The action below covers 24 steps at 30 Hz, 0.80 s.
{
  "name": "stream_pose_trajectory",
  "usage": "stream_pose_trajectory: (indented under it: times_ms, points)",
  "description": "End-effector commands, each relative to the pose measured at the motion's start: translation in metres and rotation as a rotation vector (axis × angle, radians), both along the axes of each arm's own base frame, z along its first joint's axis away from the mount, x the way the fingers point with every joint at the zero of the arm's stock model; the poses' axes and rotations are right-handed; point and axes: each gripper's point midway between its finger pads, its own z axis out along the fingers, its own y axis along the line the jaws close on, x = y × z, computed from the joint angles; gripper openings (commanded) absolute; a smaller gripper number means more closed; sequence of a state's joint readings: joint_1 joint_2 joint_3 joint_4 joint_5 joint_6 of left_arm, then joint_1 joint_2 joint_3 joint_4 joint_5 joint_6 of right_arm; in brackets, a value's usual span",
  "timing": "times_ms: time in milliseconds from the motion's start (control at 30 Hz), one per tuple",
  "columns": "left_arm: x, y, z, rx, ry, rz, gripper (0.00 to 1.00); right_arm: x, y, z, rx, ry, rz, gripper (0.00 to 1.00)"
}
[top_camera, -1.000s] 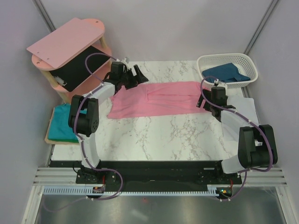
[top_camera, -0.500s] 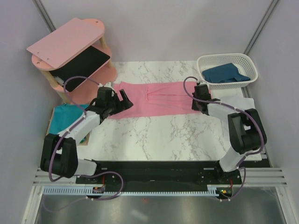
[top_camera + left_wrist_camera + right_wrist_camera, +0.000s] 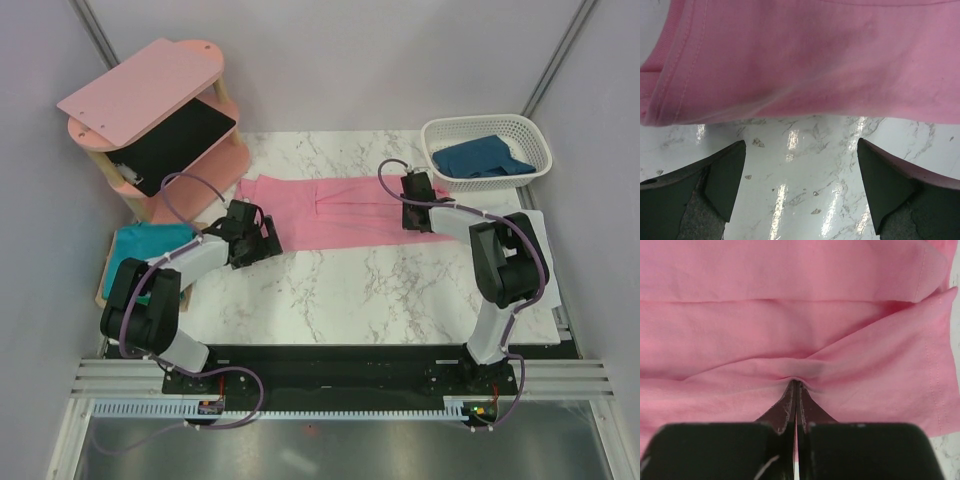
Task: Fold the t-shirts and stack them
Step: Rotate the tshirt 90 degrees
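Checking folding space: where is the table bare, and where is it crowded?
Free: the marble table between the pink t-shirt and the near edge; also a strip behind the shirt, between shelf and basket. Crowded: both shirt ends, at the left fingers and right fingers.

Seeing light pink t-shirt [image 3: 330,210] lying flat as a long folded strip across the far half of the table [image 3: 380,290]; puckering into a small ridge near its right end; teal t-shirt [image 3: 132,262] lying beside the table's left edge; dark blue t-shirt [image 3: 480,160] lying crumpled in the basket [image 3: 440,130], far right.
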<state>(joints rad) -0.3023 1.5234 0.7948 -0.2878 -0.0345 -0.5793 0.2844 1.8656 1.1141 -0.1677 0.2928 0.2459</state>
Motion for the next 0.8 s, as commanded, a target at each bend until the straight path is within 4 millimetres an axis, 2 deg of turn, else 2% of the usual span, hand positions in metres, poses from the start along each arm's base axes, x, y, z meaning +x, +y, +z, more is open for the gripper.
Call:
stream_pose_trajectory:
  times_ms: [0, 100, 200, 300, 333, 367, 400, 433, 467, 500, 567, 600, 633, 667, 700, 733, 767]
  points:
    - [0.001, 0.005, -0.016, 0.062, 0.04, 0.014, 0.99, -0.018, -0.005, -0.011, -0.065, 0.089, 0.003, 0.0]
    - [0.008, 0.008, -0.025, 0.094, 0.057, 0.026, 0.99, -0.039, -0.001, -0.017, -0.096, 0.139, 0.019, 0.0]
    - [0.029, 0.005, -0.023, 0.116, 0.05, 0.032, 0.99, -0.06, 0.007, -0.018, -0.077, 0.161, 0.035, 0.0]
    - [0.042, 0.006, -0.026, 0.146, 0.064, 0.037, 1.0, -0.081, 0.015, -0.016, -0.046, 0.184, 0.053, 0.0]
    - [0.056, 0.005, -0.023, 0.158, 0.052, 0.044, 1.0, -0.09, 0.018, -0.017, -0.037, 0.205, 0.066, 0.0]
    - [0.061, 0.004, -0.024, 0.165, 0.053, 0.042, 1.0, -0.095, 0.023, -0.012, -0.021, 0.201, 0.076, 0.0]
    - [0.078, 0.0, -0.015, 0.162, 0.024, 0.037, 1.0, -0.104, 0.025, -0.014, -0.015, 0.218, 0.086, 0.0]
    - [0.08, 0.002, -0.025, 0.183, 0.056, 0.035, 1.0, -0.113, 0.03, -0.014, 0.006, 0.236, 0.107, 0.0]
    - [0.087, 0.001, -0.025, 0.192, 0.052, 0.023, 1.0, -0.118, 0.037, -0.006, 0.022, 0.222, 0.123, 0.0]
    - [0.104, -0.004, -0.014, 0.184, 0.017, 0.023, 1.0, -0.128, 0.04, -0.007, 0.036, 0.244, 0.139, 0.0]
    - [0.113, -0.006, -0.025, 0.201, 0.045, 0.01, 1.0, -0.141, 0.056, 0.001, 0.075, 0.246, 0.185, 0.0]
    - [0.13, -0.012, -0.017, 0.196, 0.016, -0.001, 1.0, -0.149, 0.061, 0.001, 0.082, 0.257, 0.203, 0.0]
    - [0.134, -0.013, -0.017, 0.201, 0.028, -0.006, 1.0, -0.156, 0.067, 0.003, 0.094, 0.268, 0.224, 0.0]
    - [0.138, -0.014, -0.029, 0.214, 0.052, -0.019, 1.0, -0.166, 0.083, 0.007, 0.13, 0.271, 0.258, 0.0]
    - [0.158, -0.019, -0.015, 0.206, 0.01, -0.018, 1.0, -0.175, 0.089, 0.006, 0.145, 0.283, 0.284, 0.0]
    - [0.16, -0.02, -0.016, 0.213, 0.027, -0.024, 1.0, -0.181, 0.097, 0.007, 0.161, 0.295, 0.307, 0.0]
    - [0.165, -0.021, -0.028, 0.225, 0.049, -0.041, 1.0, -0.192, 0.11, 0.007, 0.176, 0.31, 0.349, 0.0]
